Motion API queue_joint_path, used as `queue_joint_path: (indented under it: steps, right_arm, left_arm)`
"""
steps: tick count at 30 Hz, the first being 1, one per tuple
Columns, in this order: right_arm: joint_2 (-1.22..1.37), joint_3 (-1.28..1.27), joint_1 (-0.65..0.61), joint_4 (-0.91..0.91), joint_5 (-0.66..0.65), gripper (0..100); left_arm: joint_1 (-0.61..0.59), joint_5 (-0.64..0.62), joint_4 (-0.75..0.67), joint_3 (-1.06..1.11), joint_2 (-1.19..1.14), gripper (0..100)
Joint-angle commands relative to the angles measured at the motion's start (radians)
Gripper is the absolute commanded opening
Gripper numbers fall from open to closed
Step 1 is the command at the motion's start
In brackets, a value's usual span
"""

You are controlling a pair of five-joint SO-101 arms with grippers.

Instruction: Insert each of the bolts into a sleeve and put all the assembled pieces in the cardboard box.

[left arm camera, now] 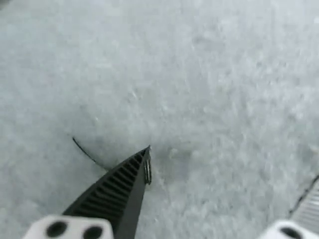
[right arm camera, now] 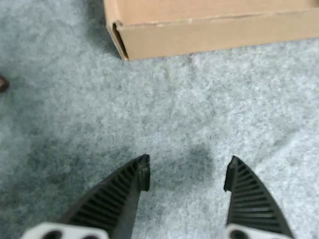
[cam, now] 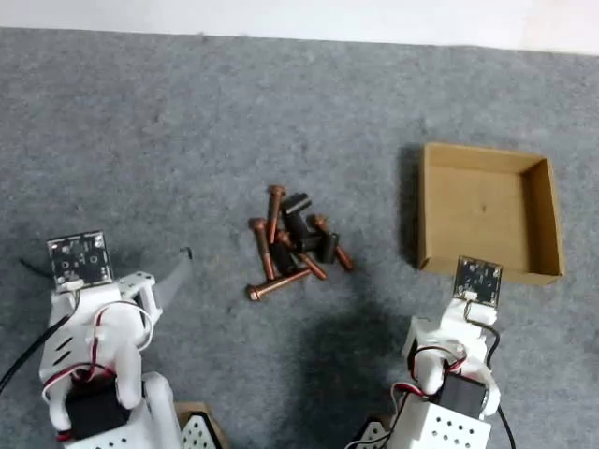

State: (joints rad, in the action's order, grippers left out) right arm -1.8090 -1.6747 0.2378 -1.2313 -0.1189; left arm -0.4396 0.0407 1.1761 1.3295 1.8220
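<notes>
Status: my left gripper (left arm camera: 229,174) is spread wide with nothing in it, hovering over bare table (cam: 140,140) by the near-left corner. My right gripper (right arm camera: 188,162) is open and empty too, at the near edge on the right, just short of the cardboard box (cam: 482,206). The box sits toward the right edge and holds nothing.

Bolts (cam: 265,251) and sleeves (cam: 298,204) are one tangled heap mid-table, farther out than both arms. None assembled that I can see.

Handling call: the bolts look like copper-coloured metal, so stiff, small, smooth, and apt to roll on a round shank. Pinch across the shank close to the head. The outlying bolt (cam: 278,283) on the near side of the heap is the easiest first pick. The sleeves are short black tubes, material unclear. Hold them across the outer wall, bore ends left free.
</notes>
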Motion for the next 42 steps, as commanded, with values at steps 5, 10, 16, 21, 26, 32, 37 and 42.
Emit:
queue_joint_path:
  steps: [5,10,16,21,26,32,37,42]
  right_arm:
    - [-0.013,-0.15,0.005,-0.005,-0.003,23.1]
    - [-0.013,-0.15,0.007,-0.005,-0.003,23.1]
    - [-0.013,-0.15,0.007,-0.005,-0.003,23.1]
    - [-0.013,-0.15,0.007,-0.005,-0.003,23.1]
    - [-0.013,-0.15,0.007,-0.005,-0.003,23.1]
    - [-0.013,-0.15,0.005,-0.005,-0.005,23.1]
    - [-0.013,-0.15,0.005,-0.005,-0.006,23.1]
    - [-0.013,-0.15,0.005,-0.005,-0.006,23.1]
  left_arm:
    - [-0.03,0.008,-0.02,-0.128,0.001,45]
    - [-0.058,0.009,-0.02,-0.122,-0.001,44]
    - [-0.059,0.163,-0.015,-0.13,-0.005,44]
    - [-0.062,0.199,0.04,-0.194,-0.005,20]
    - [-0.015,0.198,0.043,-0.271,-0.007,1]
    - [0.134,0.196,0.077,-0.226,-0.008,0]
    - [0.294,0.192,0.08,-0.117,-0.01,1]
    - [0.463,0.138,0.023,-0.019,-0.01,1]
